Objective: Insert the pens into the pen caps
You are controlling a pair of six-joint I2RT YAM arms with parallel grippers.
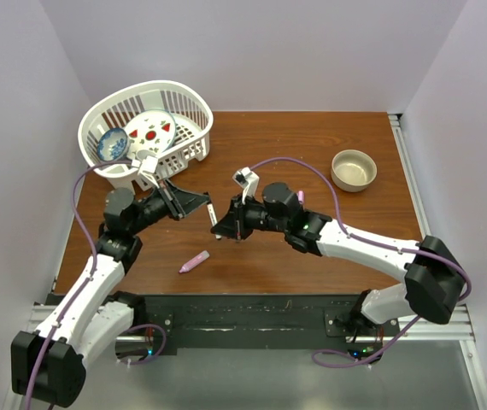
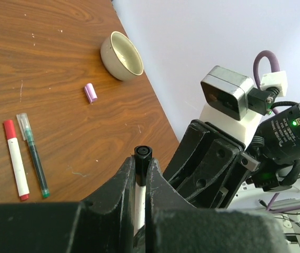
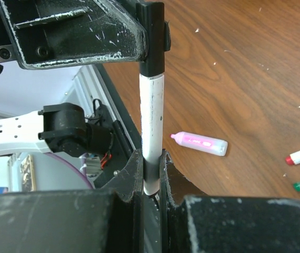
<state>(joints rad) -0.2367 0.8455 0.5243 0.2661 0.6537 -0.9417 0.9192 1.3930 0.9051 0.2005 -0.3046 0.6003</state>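
Observation:
Both grippers hold one pen between them above the table. My right gripper [image 3: 152, 161] is shut on the white pen barrel [image 3: 152, 116]. My left gripper [image 2: 142, 171] is shut on the black cap [image 2: 142, 154] at the barrel's other end; the cap [image 3: 152, 47] meets the barrel. In the top view the left gripper [image 1: 201, 203] and right gripper [image 1: 225, 224] face each other at mid-table. A pink marker [image 3: 200, 143] lies on the table, also in the top view [image 1: 194, 261]. A white pen with red ends [image 2: 14, 161], a dark green pen [image 2: 34, 158] and a pink cap [image 2: 90, 93] lie loose.
A white basket [image 1: 188, 98] holding a plate and a small blue bowl stands at the back left. A beige bowl [image 1: 354, 169] sits at the back right, near the table's right edge. White walls enclose the table on three sides.

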